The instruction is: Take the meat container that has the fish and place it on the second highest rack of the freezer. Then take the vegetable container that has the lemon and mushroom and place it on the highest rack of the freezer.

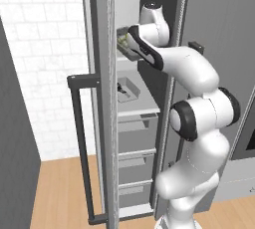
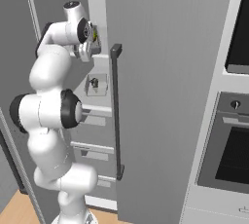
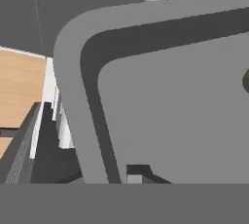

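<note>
Kitchen alcove, white tile wall at 9 o'clock, wood floor below. Freezer [image 1: 102, 98] is standing open, its dark bar handle [image 1: 79, 148] facing the room. Item 1: vegetable container [image 3: 160, 96], grey tray, is sitting at the highest rack [image 1: 130, 58], the tool [image 1: 125, 45] pinching its rim, fingers nearly together. Item 2: meat container [image 1: 128, 89] with the dark fish [image 2: 94, 83] is lying on the rack below, at 6 o'clock from item 1. 3 drawers [image 1: 134, 161] are sitting beneath.
</note>
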{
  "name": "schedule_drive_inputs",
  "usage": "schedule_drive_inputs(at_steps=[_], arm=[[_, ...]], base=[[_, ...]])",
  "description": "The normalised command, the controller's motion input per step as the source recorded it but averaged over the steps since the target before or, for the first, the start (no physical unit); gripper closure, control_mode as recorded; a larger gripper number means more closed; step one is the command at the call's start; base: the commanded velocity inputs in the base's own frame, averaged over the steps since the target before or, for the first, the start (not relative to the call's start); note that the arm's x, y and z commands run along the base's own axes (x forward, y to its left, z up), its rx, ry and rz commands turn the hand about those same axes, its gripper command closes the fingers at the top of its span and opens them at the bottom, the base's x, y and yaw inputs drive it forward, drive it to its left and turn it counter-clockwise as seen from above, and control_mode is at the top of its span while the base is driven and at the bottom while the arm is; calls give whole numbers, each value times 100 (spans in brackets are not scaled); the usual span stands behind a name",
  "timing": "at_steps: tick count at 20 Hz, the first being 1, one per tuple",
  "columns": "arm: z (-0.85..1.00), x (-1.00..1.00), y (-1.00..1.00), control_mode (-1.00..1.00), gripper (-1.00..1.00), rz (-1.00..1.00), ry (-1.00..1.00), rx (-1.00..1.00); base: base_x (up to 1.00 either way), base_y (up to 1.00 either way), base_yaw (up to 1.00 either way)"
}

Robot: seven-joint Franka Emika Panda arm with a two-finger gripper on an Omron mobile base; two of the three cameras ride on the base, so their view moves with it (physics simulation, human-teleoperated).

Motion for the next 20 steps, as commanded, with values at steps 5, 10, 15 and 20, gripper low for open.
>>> schedule_drive_inputs(at_steps=[5, 10, 15, 20], arm=[[0, 100, 6, -100, 100, -2, 0, 0], [-2, 99, 23, -100, -100, -4, 0, -4], [-13, 21, 13, -100, -100, -2, -6, -10], [-39, 0, 3, -100, -100, 0, -20, -15]], base=[[0, 0, 0], [0, 0, 0], [0, 0, 0], [0, 0, 0]])
